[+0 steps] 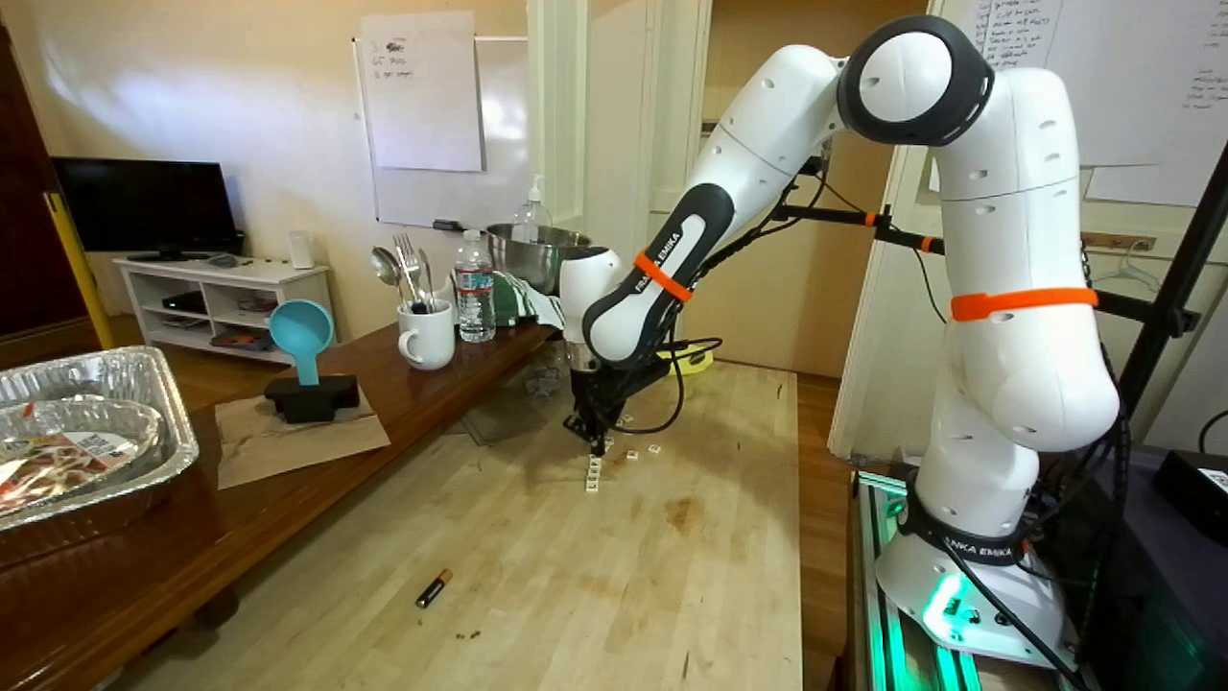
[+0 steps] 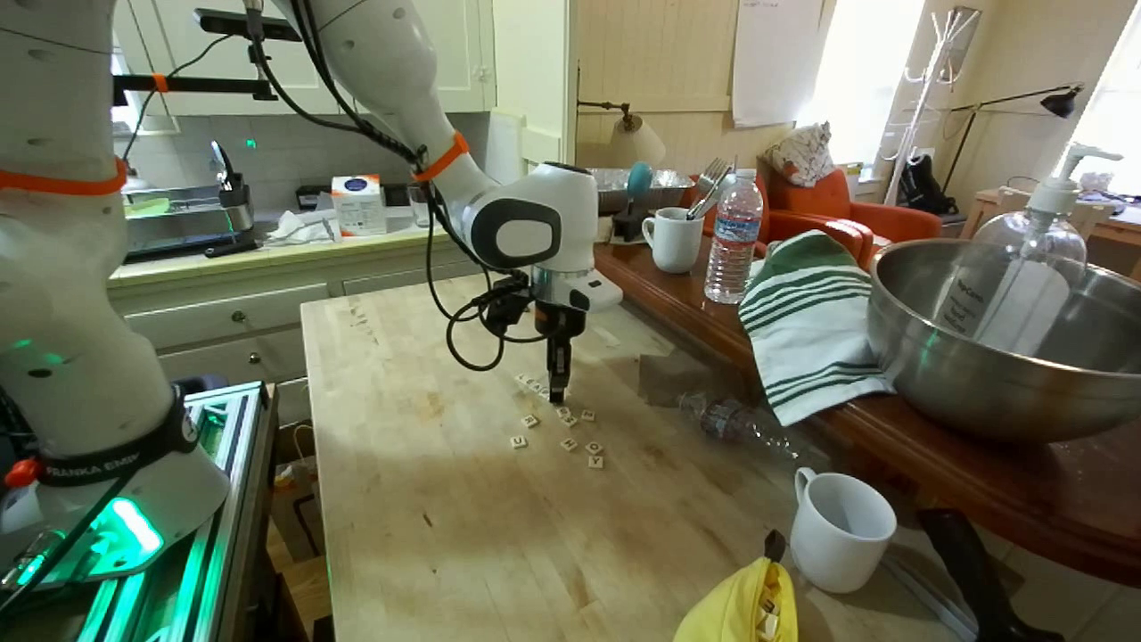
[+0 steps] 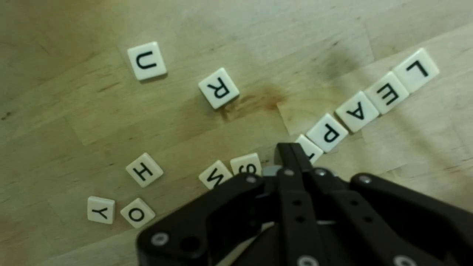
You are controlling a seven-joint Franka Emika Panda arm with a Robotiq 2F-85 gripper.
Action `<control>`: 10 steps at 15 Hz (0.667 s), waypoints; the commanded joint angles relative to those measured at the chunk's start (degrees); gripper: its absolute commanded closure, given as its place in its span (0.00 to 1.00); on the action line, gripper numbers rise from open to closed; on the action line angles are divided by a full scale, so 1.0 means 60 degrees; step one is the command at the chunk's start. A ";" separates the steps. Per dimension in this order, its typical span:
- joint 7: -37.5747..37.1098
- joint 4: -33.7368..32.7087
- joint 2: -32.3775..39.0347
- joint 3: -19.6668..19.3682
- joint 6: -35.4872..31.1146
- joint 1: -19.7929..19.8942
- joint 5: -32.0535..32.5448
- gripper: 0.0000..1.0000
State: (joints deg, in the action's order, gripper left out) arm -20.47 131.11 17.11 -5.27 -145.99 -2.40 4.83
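Note:
My gripper [image 3: 290, 151] is shut with its fingertips together, low over the wooden table; nothing shows between them. In both exterior views the gripper [image 1: 597, 443] [image 2: 557, 395] points down at the letter tiles. In the wrist view the fingertips partly cover a white tile [image 3: 309, 148] at the near end of a slanting row. The row continues with tiles P [image 3: 327, 133], A [image 3: 357, 112], E [image 3: 387, 92] and L [image 3: 417, 70]. Left of the fingers are a partly covered tile [image 3: 246, 163] and an M or W tile [image 3: 214, 175]. Loose tiles R [image 3: 218, 88], U [image 3: 147, 61], H [image 3: 144, 170], O [image 3: 138, 213] and Y [image 3: 101, 210] lie farther off.
A battery [image 1: 434, 588] lies on the table. A yellow pouch [image 2: 740, 606], a white mug [image 2: 842, 535] and a clear bottle on its side [image 2: 726, 417] are there too. A raised brown ledge bears a steel bowl [image 2: 1007, 357], a towel [image 2: 807, 321] and a water bottle [image 2: 735, 236].

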 commanded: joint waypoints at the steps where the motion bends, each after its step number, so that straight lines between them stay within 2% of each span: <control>1: -0.0519 0.0181 0.0104 0.0047 0.0283 -0.0118 -0.0308 1.00; 10: -0.1152 0.0140 0.0096 0.0102 0.0539 -0.0146 -0.0654 1.00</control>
State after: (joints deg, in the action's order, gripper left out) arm -25.52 131.11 16.88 -4.98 -144.35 -2.60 2.91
